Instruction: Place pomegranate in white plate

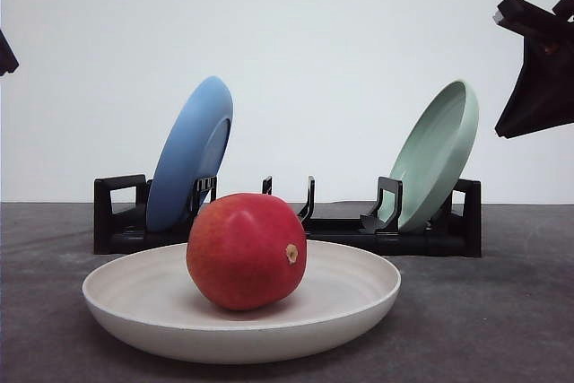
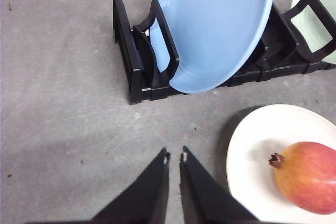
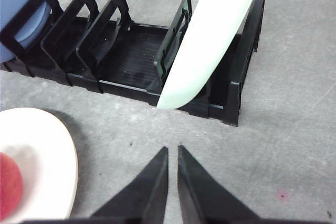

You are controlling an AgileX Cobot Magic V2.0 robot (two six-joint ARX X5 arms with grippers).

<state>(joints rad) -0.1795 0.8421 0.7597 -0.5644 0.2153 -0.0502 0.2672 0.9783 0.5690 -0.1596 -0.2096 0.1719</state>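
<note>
The glossy red pomegranate (image 1: 247, 250) lies in the middle of the white plate (image 1: 134, 311), which sits flat on the grey table at the front. In the left wrist view the pomegranate (image 2: 307, 177) rests on the plate (image 2: 252, 145), stem nub pointing left. My left gripper (image 2: 174, 157) hovers over bare table beside the plate, shut on nothing. My right gripper (image 3: 172, 149) is also shut and empty, above the table to the right of the plate (image 3: 52, 145). The fruit's edge (image 3: 8, 187) shows there too. Neither gripper touches the fruit.
Behind the plate stands a black dish rack (image 1: 287, 226). A blue plate (image 1: 190, 154) leans in its left end and a pale green plate (image 1: 435, 154) in its right end. My right arm (image 1: 538, 69) hangs high at the right edge.
</note>
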